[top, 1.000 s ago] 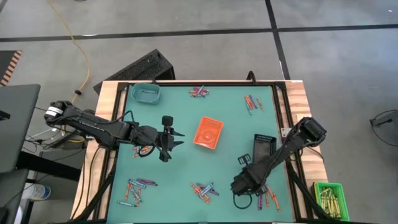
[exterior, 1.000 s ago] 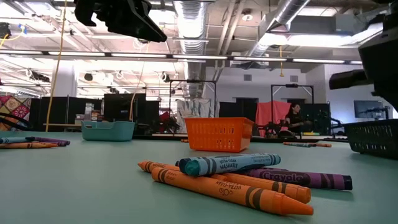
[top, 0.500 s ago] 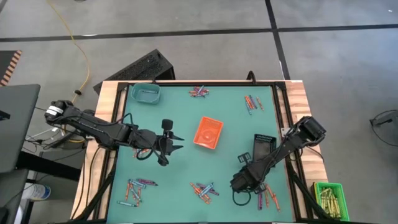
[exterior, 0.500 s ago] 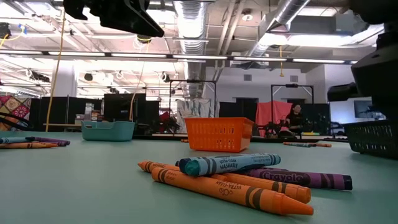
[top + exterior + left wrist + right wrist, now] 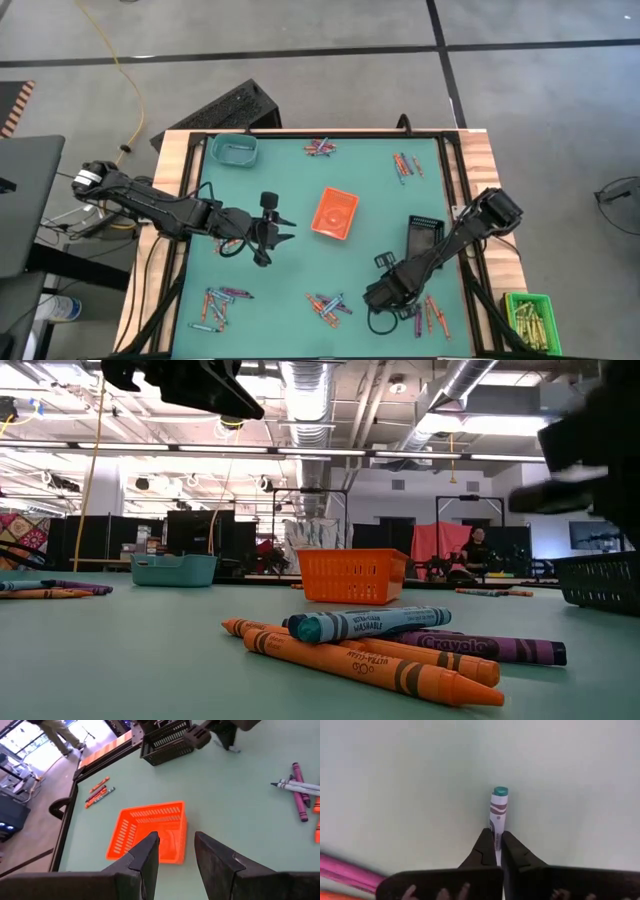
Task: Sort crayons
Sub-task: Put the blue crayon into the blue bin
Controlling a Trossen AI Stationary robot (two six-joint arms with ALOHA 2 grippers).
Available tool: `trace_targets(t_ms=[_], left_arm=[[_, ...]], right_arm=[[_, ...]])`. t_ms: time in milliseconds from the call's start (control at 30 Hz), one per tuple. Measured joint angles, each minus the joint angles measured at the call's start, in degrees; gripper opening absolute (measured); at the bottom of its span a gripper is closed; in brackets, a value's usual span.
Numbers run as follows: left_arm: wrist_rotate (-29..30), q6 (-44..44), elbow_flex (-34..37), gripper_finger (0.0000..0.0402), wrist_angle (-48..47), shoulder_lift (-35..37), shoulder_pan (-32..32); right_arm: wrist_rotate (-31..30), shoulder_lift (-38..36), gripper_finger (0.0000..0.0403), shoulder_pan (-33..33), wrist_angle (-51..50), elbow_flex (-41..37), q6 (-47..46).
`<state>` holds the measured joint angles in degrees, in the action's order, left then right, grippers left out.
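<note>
while the left arm reaches in from the table's left edge and holds its left gripper (image 5: 268, 232) out over the green mat, the right arm folds down from the right rim toward the near right part of the table. the left gripper's 2 fingers (image 5: 147, 857) stand apart with nothing between them, aimed at the orange basket (image 5: 150, 831) near the table's middle. the right gripper (image 5: 378, 296) sits low at the mat, its 2 fingers (image 5: 484, 849) pinched together on a teal-tipped crayon (image 5: 498, 810) that pokes out past their tips. beside it lies a small cluster of crayons (image 5: 428, 318), and other clusters lie at the near middle (image 5: 326, 304), near left (image 5: 222, 300) and far side (image 5: 320, 148). a black basket (image 5: 424, 236) stands just beyond the right gripper, and a teal basket (image 5: 233, 150) sits at the far left corner.

compared with a second ago, the right gripper has slid toward the near left and closed its fingers; the left arm has barely shifted.
</note>
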<state>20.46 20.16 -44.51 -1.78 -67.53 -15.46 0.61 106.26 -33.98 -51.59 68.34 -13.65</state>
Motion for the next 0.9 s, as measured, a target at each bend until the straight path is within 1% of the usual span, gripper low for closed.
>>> trace_targets(t_ms=[100, 333, 533, 633, 733, 900], left_arm=[[-0.6, -0.2, 0.0, 0.0116, 0.0, 0.0, -0.1], [-1.0, 0.1, 0.0, 0.0116, 1.9, 0.0, -1.1], [-6.4, 0.5, 0.0, 0.0116, 6.6, 0.0, -1.4], [-8.2, 0.6, 0.0, 0.0116, 8.8, -0.3, -1.6], [-8.2, 2.1, 0.0, 0.0116, 11.1, -1.8, -2.2], [-8.0, 6.4, 0.0, 0.0116, 18.1, -7.0, -3.8]], right_arm=[[-0.6, 0.0, 0.0001, -0.1, -0.9, 3.2, 0.0], [-7.5, 0.0, 0.0001, -0.2, -1.8, 11.3, 1.5], [-14.5, -0.1, 0.0, -0.5, -1.9, 18.2, 4.9], [-18.5, -0.1, 0.0, -0.4, -1.9, 21.0, 6.7], [-22.5, -0.1, 0.0, -0.4, -1.8, 23.4, 8.6], [-27.4, -0.2, 0.0, 0.0, 0.2, 26.0, 11.5]])
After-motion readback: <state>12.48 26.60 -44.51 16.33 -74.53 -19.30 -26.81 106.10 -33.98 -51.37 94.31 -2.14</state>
